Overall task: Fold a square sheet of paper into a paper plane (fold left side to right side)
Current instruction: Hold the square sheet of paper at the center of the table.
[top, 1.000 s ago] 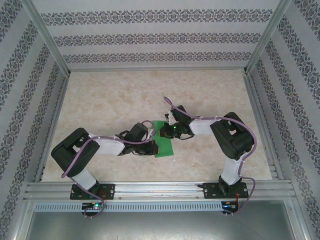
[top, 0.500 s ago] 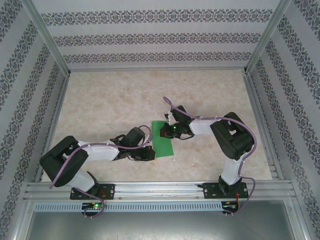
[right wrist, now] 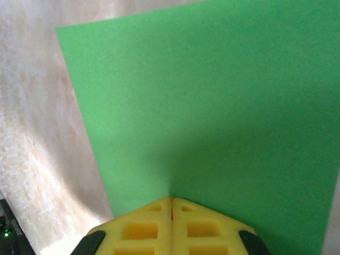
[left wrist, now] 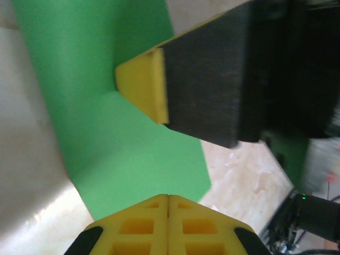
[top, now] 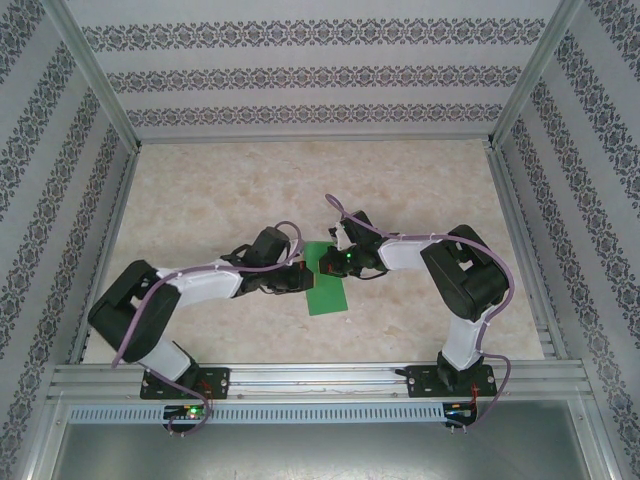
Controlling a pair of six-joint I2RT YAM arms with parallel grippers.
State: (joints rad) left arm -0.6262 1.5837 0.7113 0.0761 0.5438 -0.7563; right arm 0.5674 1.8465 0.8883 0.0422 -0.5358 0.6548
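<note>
The square sheet of paper (top: 329, 294) lies flat on the table as a narrow bright green rectangle, also seen in the left wrist view (left wrist: 122, 143) and the right wrist view (right wrist: 212, 101). My left gripper (top: 303, 280) is shut, its yellow tips (left wrist: 168, 195) low over the sheet's left part. My right gripper (top: 333, 264) is shut too, its tips (right wrist: 171, 198) down on the sheet's far part. Its yellow fingertip (left wrist: 142, 87) rests on the green paper just ahead of my left gripper. A paper plane is out of view.
The pale marbled tabletop (top: 250, 190) stretches wide beyond and beside the sheet. Metal frame rails (top: 300, 375) run along the near edge and both sides. Patterned walls close the workspace in.
My left gripper has slid along the sheet's left side, from its near end toward its far end. The right gripper and the sheet have stayed put.
</note>
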